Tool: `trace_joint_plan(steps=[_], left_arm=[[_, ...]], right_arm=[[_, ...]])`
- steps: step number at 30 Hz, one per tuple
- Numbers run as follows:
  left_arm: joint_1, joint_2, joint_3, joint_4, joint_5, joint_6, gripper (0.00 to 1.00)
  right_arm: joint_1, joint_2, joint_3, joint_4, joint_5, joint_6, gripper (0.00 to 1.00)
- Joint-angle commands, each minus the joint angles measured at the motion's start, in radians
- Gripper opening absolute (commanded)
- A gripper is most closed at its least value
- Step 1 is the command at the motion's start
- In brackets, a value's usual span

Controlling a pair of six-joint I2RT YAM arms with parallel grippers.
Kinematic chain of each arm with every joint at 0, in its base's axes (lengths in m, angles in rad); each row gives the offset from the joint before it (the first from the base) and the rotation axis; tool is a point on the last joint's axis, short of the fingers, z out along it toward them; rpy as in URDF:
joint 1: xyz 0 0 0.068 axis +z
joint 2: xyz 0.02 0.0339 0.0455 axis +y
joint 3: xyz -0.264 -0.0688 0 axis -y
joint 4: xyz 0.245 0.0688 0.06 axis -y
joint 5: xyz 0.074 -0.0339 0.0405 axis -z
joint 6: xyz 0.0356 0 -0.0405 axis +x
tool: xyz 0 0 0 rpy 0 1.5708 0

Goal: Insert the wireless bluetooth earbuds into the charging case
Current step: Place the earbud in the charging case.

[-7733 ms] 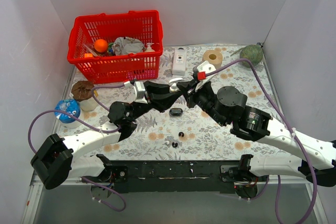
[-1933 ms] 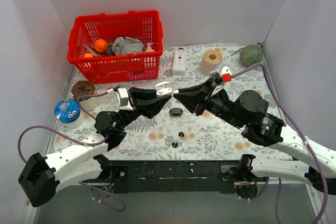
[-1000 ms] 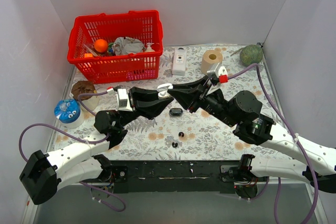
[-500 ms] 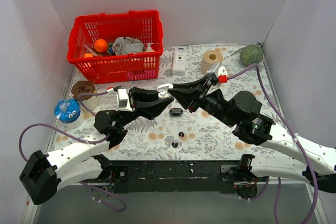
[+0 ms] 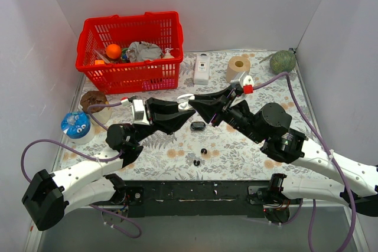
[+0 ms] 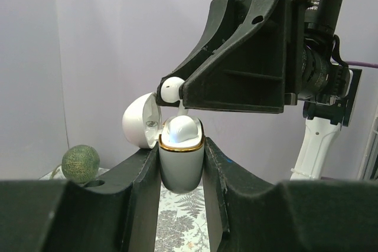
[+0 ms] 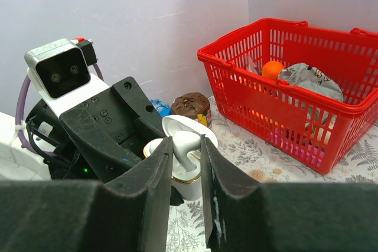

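Earbud [image 6: 172,88], white, pinched by the right fingers [image 6: 236,69], hangs stem-down just above the open charging case [image 6: 181,166]; left fingers [image 6: 139,199] clamp that case upright, off the surface [image 5: 236,151]; remaining travel looks straight down.

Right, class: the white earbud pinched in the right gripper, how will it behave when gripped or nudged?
The white earbud looks glossy and rounded, so it probably slips easily from the flat fingers of the right gripper. It is tiny beside them, so likely very light. If dropped beside the charging case, its bulbous head would probably let it roll.
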Motion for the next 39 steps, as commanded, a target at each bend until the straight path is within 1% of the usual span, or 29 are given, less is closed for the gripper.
trace_joint_plan(steps=[1, 2, 5, 8, 20, 25, 26, 27, 31, 32, 33, 34, 35, 37, 38, 39], left_arm=[[0.001, -0.033, 0.026, 0.018, -0.010, 0.008, 0.00], [0.001, -0.034, 0.023, 0.016, -0.012, 0.008, 0.00], [0.001, -0.034, 0.018, 0.021, -0.013, 0.008, 0.00], [0.001, -0.034, 0.017, 0.022, -0.013, 0.005, 0.00], [0.001, -0.046, 0.009, 0.001, -0.027, 0.019, 0.00], [0.001, -0.053, 0.009, -0.013, -0.032, 0.030, 0.00], [0.001, -0.051, 0.011, -0.015, -0.032, 0.031, 0.00], [0.001, -0.050, 0.014, -0.015, -0.030, 0.031, 0.00], [0.001, -0.040, 0.020, -0.010, -0.024, 0.028, 0.00], [0.001, -0.039, 0.021, -0.015, -0.020, 0.024, 0.00], [0.001, -0.037, 0.027, -0.021, -0.017, 0.024, 0.00], [0.001, -0.037, 0.031, -0.031, -0.012, 0.024, 0.00], [0.001, -0.037, 0.035, -0.053, -0.003, 0.024, 0.00], [0.001, -0.042, 0.041, -0.071, 0.006, 0.025, 0.00], [0.001, -0.045, 0.041, -0.091, 0.010, 0.024, 0.00], [0.001, -0.049, 0.043, -0.100, 0.013, 0.028, 0.00]], right_arm=[[-0.001, -0.003, 0.024, -0.021, 0.055, 0.009, 0.34], [-0.001, -0.002, 0.029, -0.028, 0.065, 0.013, 0.38], [-0.001, -0.002, 0.038, -0.048, 0.082, 0.020, 0.45], [-0.001, 0.000, 0.047, -0.062, 0.098, 0.026, 0.48], [-0.001, -0.040, 0.073, -0.094, 0.116, 0.023, 0.61], [-0.001, -0.065, 0.105, -0.134, 0.064, 0.000, 0.65], [-0.001, -0.063, 0.115, -0.149, 0.049, -0.003, 0.69], [-0.001, -0.060, 0.136, -0.177, 0.044, -0.007, 0.70], [-0.001, -0.065, 0.135, -0.186, 0.047, -0.009, 0.72], [-0.001, -0.068, 0.133, -0.186, 0.067, -0.007, 0.71], [-0.001, -0.066, 0.135, -0.186, 0.088, -0.006, 0.68], [-0.001, -0.065, 0.144, -0.217, 0.102, -0.010, 0.61], [-0.001, -0.059, 0.148, -0.222, 0.110, -0.013, 0.44], [-0.001, -0.052, 0.170, -0.241, 0.116, -0.026, 0.23], [-0.001, -0.045, 0.181, -0.248, 0.117, -0.029, 0.08], [-0.001, -0.042, 0.187, -0.254, 0.114, -0.033, 0.03]])
